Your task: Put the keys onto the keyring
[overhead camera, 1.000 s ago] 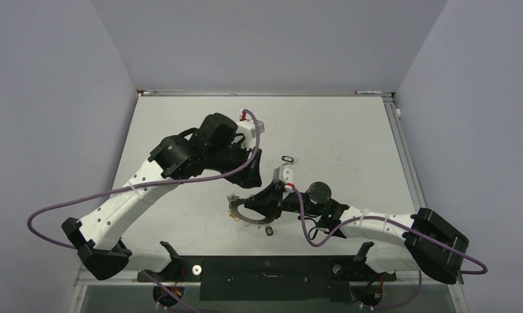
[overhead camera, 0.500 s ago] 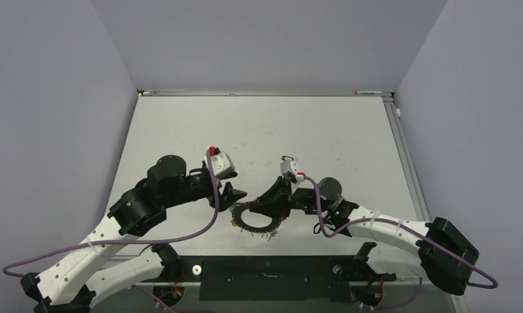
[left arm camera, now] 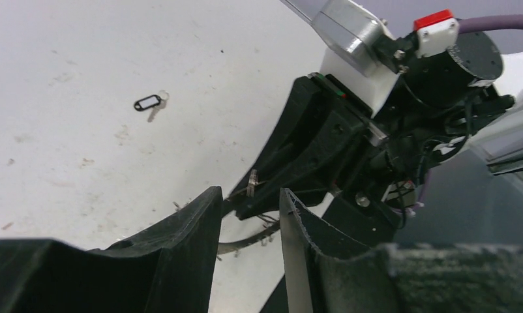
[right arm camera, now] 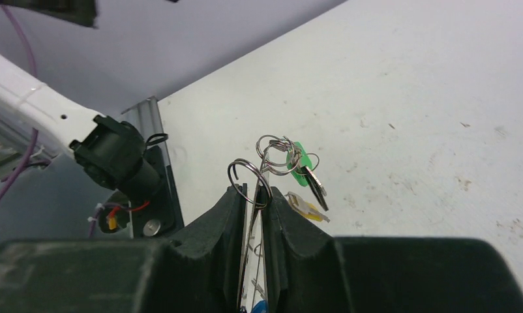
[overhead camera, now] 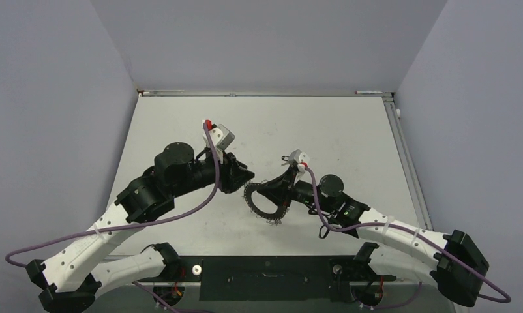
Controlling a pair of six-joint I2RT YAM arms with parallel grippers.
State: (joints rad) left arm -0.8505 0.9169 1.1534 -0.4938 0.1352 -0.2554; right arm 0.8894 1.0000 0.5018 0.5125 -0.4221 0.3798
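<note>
My right gripper [overhead camera: 272, 192] is shut on the rim of the grey keyring [overhead camera: 254, 207], holding it roughly flat well above the table. In the right wrist view the keyring [right arm camera: 251, 228] runs between the right gripper's [right arm camera: 254, 192] pads. Wire loops, a green-tagged key [right arm camera: 300, 160] and a yellow-tagged key [right arm camera: 304, 207] hang at its top. A blue tag [right arm camera: 259, 306] peeks out lower down. My left gripper [overhead camera: 244, 176] is open, its tips close to the ring's left side. In the left wrist view the ring's arc [left arm camera: 242, 244] shows past the left gripper [left arm camera: 249, 194]. A black-tagged key [left arm camera: 148, 102] lies alone on the table.
The black-tagged key [overhead camera: 288, 158] lies just beyond the right gripper's wrist. The white table [overhead camera: 350, 137] is walled by grey panels on three sides. The right arm's purple cable [overhead camera: 324, 222] loops near the ring. The arm bases stand on a black bar [overhead camera: 265, 268] at the near edge.
The left arm turned its gripper, rose a little and still points at the ring, jaws narrower. The right gripper carried the keyring up and to the right.
</note>
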